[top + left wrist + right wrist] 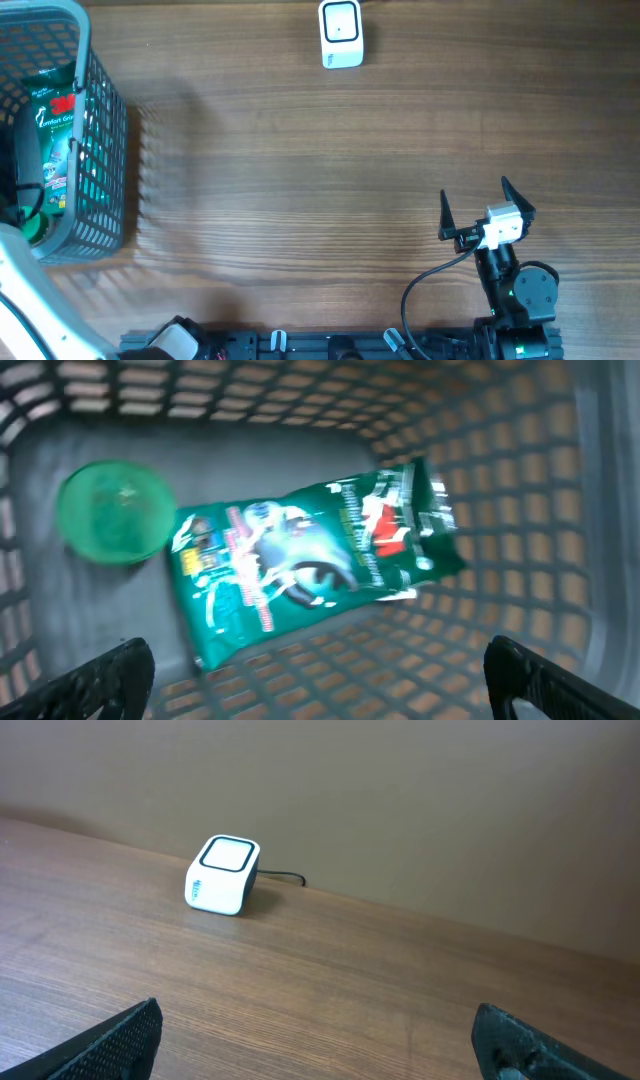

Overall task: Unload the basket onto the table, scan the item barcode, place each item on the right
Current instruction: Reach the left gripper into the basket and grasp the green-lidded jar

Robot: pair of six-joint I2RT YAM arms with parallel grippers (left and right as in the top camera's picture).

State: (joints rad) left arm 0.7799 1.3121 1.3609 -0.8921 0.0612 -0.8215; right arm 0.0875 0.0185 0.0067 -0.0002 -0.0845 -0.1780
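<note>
With nothing yet scanned, the packet (310, 565) is being hovered over in the basket (500, 490) below the wide-open left tool (320, 690), the scanner (222, 875) being left unused well ahead of the wide, empty right tool (320, 1040).

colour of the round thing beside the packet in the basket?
Green. The round object shows best in the left wrist view, beside the packet.

Wood, plastic and shiny film

The desk (300, 170) was smooth matt wood with a fine grain. The basket (105, 150) was grey matt plastic mesh, and the packet (310, 560) in it was glossy printed film (creased, catching light). The lid (112, 512) was translucent green plastic, the scanner (341, 33) smooth white plastic, and the right end effector (475, 192) matt black plastic.
</note>
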